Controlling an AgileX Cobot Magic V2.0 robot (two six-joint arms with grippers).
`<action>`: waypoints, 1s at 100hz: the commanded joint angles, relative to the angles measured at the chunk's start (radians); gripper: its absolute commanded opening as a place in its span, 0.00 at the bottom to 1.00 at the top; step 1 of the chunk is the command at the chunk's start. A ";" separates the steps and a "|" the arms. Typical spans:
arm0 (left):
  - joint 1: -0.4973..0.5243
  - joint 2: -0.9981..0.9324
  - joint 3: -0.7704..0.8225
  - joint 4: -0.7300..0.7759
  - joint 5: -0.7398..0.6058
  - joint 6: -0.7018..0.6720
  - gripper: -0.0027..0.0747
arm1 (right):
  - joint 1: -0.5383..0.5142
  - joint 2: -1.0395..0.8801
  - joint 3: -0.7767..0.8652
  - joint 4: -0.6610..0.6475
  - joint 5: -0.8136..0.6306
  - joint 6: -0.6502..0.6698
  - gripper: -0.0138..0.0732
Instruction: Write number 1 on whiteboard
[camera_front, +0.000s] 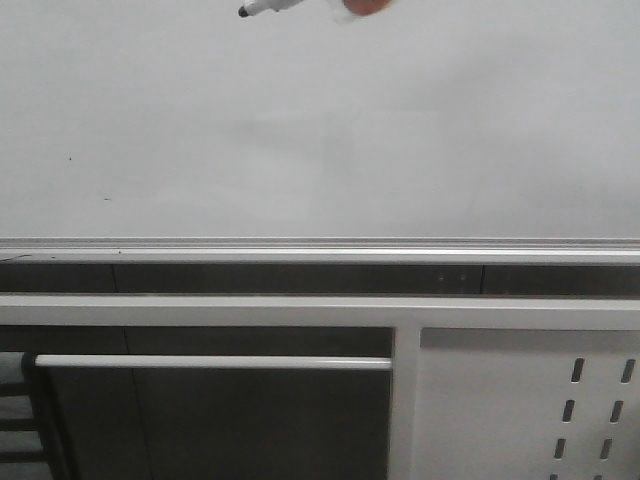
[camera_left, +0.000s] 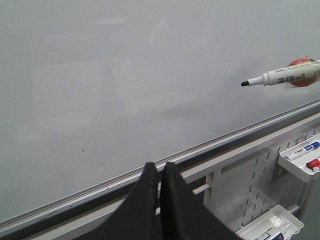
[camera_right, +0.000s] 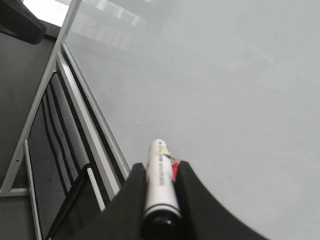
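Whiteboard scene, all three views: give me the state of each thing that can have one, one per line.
Large glossy white whiteboard with silver frame: blank, no number 1 yet.
White marker with black tip: uncapped, held near the board.
Right gripper: fingers shut on the marker.
Left gripper: fingers shut, empty.
White tray holding spare markers: hung on the perforated panel.

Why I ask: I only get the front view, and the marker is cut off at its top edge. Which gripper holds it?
Observer: The right gripper is shut on the marker, barrel between its fingers.
Operator: And the left one?
Observer: The left gripper is shut and empty, low by the whiteboard frame.
Operator: Any spare markers?
Observer: Yes, a white tray below the board holds more markers.
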 joint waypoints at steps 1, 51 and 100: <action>0.004 0.010 -0.028 -0.018 -0.058 -0.001 0.01 | 0.001 -0.002 -0.029 -0.009 -0.092 -0.011 0.10; 0.004 0.010 -0.019 -0.025 -0.064 -0.001 0.01 | -0.047 0.021 -0.029 -0.005 0.013 -0.011 0.10; 0.004 0.010 -0.019 -0.025 -0.064 -0.001 0.01 | -0.047 0.171 -0.029 -0.005 -0.261 -0.019 0.10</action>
